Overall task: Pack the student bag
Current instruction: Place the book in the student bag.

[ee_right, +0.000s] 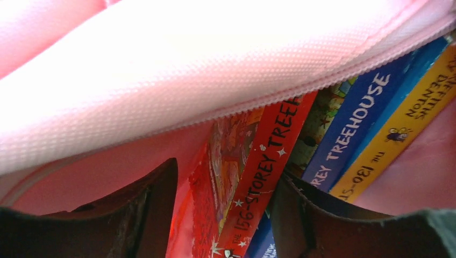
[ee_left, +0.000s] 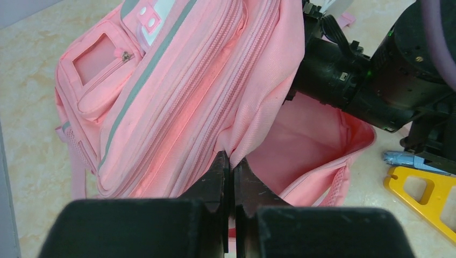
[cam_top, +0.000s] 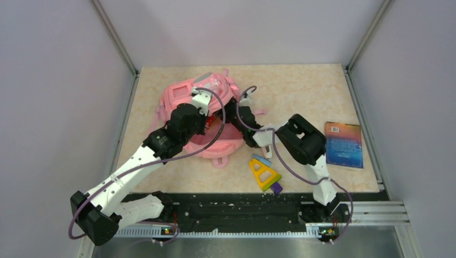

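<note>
While the left gripper (ee_left: 230, 166) clamps a flap of the bag (ee_left: 161, 107) to hold its mouth wide, the right gripper (ee_right: 226, 177) sits inside, jaws apart astride the red book (ee_right: 269, 145), seemingly letting go.

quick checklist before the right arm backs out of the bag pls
1. Left tool clamped on the student bag flap, mouth held open: ok.
2. Right tool jaws apart either side of the red book: ok.
3. Red book standing inside beside the blue book and yellow book: ok.
4. Right tool free of the zipper edge above it: cannot tell.
5. Everything packed: not ok, a loose book and a yellow triangle lie on the table.
</note>
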{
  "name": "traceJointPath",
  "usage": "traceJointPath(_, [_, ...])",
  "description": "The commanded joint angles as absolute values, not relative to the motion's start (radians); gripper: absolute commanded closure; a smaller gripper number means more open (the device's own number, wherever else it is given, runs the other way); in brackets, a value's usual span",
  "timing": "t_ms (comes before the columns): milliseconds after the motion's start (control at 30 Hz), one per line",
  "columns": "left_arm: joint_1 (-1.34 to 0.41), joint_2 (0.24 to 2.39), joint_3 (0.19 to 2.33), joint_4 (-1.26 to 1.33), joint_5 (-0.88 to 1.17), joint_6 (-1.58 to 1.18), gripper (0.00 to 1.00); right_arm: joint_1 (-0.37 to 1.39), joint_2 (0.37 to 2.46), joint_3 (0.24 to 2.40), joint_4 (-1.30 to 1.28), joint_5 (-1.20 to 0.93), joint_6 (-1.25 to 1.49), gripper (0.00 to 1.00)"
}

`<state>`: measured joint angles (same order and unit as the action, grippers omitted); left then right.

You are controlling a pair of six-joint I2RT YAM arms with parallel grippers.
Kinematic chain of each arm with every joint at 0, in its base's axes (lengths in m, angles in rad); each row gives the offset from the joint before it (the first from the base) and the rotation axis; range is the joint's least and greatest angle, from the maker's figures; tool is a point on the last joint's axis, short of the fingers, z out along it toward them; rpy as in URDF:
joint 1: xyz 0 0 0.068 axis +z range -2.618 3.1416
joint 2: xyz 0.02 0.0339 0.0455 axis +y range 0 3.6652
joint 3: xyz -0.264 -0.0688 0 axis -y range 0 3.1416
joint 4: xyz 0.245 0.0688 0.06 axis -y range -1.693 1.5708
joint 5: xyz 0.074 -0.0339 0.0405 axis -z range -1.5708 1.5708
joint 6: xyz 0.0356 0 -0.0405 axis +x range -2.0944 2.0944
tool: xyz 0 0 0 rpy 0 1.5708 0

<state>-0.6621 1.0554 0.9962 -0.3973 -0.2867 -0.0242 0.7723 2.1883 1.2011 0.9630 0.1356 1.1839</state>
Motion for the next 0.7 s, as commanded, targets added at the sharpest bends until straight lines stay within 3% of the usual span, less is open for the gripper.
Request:
traceJointPath(0, [-0.666,0.996,1.016,-0.273,-0.276,-0.039,1.0,0.761,2.077,1.154,0.893,0.218,1.072,0.38])
traceJointPath(333, [-0.666,0.992,1.012,-0.273,-0.308,-0.032,1.0,0.768,1.967,1.021,0.832,0.209,1.014,0.33])
traceJointPath(667, [-0.617,1.021,1.029,-0.303,-0.363,-0.084,1.0,0.782,1.682,0.759,0.741,0.174,0.864,0.3])
